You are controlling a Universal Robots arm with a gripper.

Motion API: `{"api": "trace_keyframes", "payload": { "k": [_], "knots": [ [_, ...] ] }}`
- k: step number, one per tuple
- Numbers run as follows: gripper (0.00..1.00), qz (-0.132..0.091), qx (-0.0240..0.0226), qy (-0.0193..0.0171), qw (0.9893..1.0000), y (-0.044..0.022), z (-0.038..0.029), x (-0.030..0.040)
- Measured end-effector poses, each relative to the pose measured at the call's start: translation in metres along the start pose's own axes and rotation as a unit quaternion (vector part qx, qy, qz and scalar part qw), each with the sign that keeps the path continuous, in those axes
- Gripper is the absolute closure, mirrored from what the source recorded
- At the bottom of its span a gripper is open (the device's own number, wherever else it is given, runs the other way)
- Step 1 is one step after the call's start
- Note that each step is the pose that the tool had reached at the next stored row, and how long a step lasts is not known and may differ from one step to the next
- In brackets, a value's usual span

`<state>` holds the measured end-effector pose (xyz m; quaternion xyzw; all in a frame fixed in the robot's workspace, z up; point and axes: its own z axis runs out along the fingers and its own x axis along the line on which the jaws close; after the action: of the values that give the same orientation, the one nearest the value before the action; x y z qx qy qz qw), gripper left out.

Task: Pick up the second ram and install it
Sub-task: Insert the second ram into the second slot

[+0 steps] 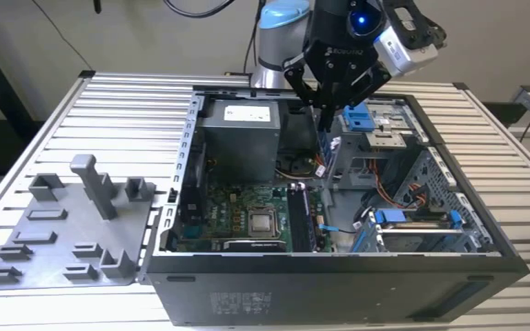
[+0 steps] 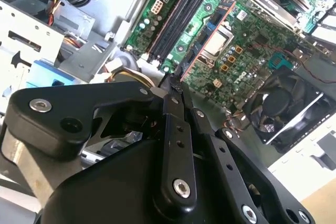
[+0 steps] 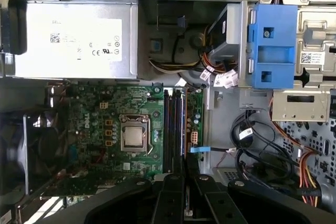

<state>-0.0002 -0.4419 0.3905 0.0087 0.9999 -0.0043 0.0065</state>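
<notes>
Slatted white bench point(image 1: 108, 103) carrying an open computer case point(image 1: 339, 289) that contains a power supply point(image 1: 237, 134), motherboard point(image 1: 232, 200) and memory slots point(image 3: 173, 129). A grey tray point(image 1: 63, 234) lies at the exterior view's left. The tool point(image 1: 324, 107) hangs above the case interior, clenched on the second ram point(image 1: 324, 123), which is held edge-on.

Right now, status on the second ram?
Gripper shut on the second ram, above the open case. Not seated in the memory slots. Blue cable beside slots, not across.

one computer case point(image 1: 339, 289), one grey tray point(image 1: 53, 234), one power supply point(image 1: 237, 134), one processor point(image 1: 263, 222), two blue brackets point(image 1: 361, 118) point(image 1: 389, 215), one gripper point(image 1: 325, 116), one gripped ram point(image 2: 208, 40).
</notes>
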Motion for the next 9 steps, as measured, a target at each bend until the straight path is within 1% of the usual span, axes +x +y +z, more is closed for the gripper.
{"api": "trace_keyframes", "payload": {
  "k": [9],
  "knots": [
    [0.87,0.000,0.0002,0.0000,1.0000,0.0000,0.0010,0.0000]
  ]
}}
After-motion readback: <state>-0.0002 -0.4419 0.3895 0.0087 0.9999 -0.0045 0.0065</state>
